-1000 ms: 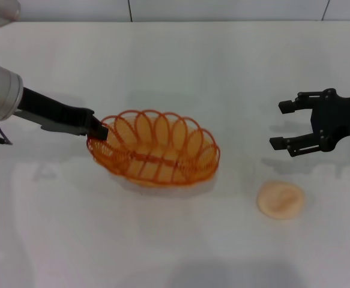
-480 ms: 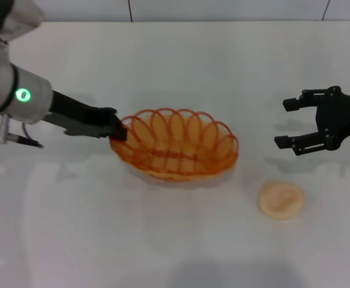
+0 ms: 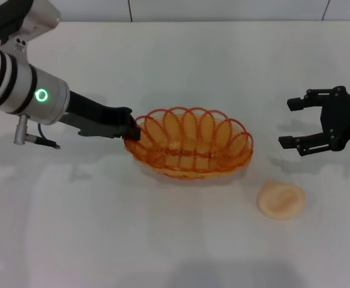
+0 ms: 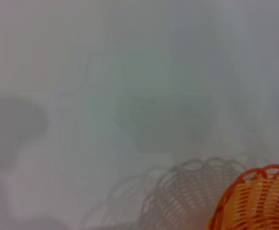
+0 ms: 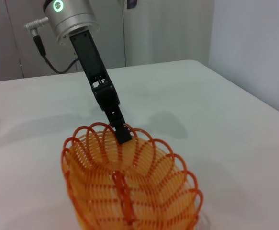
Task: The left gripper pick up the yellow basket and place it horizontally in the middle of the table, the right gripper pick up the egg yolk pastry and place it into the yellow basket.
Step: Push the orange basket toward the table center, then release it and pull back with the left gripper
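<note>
The yellow basket (image 3: 190, 143), an orange-yellow wire oval, is near the middle of the white table (image 3: 175, 240). My left gripper (image 3: 132, 131) is shut on the basket's left rim. The basket also shows in the right wrist view (image 5: 129, 187) with the left gripper (image 5: 121, 132) on its far rim, and partly in the left wrist view (image 4: 256, 201). The egg yolk pastry (image 3: 281, 200), a pale peach round bun, lies on the table to the basket's right and nearer me. My right gripper (image 3: 290, 123) is open and empty, above the table beyond the pastry.
The left arm's silver forearm with a green ring light (image 3: 41, 95) reaches in from the left. A wall edge runs along the table's far side (image 3: 175, 21).
My left gripper has carried the basket to the right, toward the table's middle. The right gripper has drifted slightly right and stays open. The pastry has not moved.
</note>
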